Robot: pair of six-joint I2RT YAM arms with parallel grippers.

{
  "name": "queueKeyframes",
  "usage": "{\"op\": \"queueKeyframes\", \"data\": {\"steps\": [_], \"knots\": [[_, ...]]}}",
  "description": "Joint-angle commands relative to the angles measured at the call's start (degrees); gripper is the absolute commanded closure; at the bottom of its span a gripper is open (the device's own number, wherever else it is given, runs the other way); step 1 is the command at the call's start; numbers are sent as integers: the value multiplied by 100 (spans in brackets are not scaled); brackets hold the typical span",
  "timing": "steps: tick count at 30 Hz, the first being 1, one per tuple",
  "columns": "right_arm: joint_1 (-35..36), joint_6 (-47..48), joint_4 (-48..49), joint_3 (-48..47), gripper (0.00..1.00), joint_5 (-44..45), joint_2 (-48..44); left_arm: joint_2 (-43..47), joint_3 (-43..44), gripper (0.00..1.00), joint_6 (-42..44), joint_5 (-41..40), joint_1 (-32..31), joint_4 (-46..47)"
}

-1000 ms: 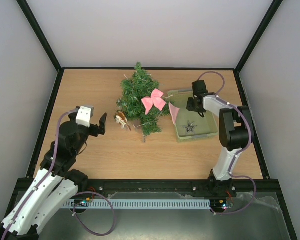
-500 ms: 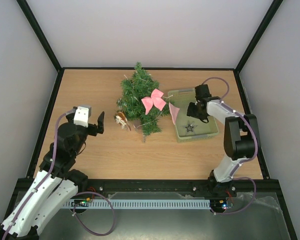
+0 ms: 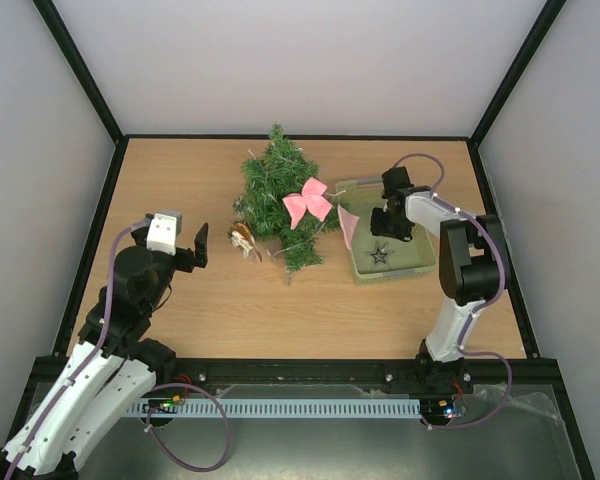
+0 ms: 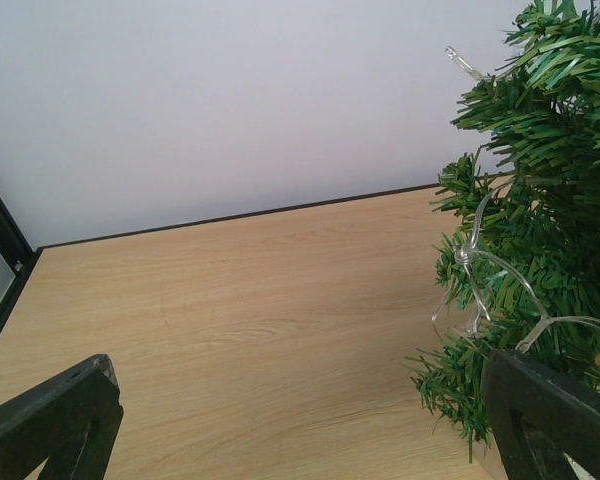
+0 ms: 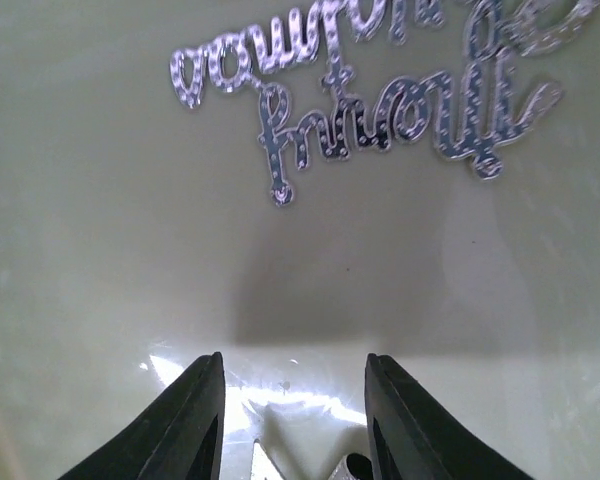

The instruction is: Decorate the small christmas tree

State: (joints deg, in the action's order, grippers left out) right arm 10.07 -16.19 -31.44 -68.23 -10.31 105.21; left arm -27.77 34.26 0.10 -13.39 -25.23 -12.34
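The small christmas tree (image 3: 280,195) is just right of the left gripper's (image 3: 198,248) wide, empty jaws, mostly cut off in its wrist view. In the pale green basket (image 3: 395,277) the right gripper's (image 5: 293,400) jaws stand narrow; whether they grip the cropped silvery scrap (image 5: 268,465) between them is unclear.

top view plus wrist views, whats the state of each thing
small christmas tree, standing on the table
pink bow, on the tree
basket, upright, star inside
silver lettering, flat on basket floor
left gripper, jaws wide open, empty
right gripper, in basket, jaws partly open
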Motion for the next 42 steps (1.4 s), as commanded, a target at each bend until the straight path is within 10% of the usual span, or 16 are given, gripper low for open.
{"op": "queueKeyframes", "data": {"steps": [1,15,25,35,42], "knots": [[95,155,-344,-155,64,89,258,52,-81,0,78,-94,-34,164],[274,226,-537,-102,98,546,172,62,-99,0,87,-117,-34,196],[271,-134,-471,-103,98,1684,-527,79,-101,0,87,-116,-34,179],[379,-611,-1363,35,66,510,-813,120,-103,0,70,-122,-34,168],[406,-772,-1595,430,69,308,-1275,122,-111,0,70,-55,-34,192]]}}
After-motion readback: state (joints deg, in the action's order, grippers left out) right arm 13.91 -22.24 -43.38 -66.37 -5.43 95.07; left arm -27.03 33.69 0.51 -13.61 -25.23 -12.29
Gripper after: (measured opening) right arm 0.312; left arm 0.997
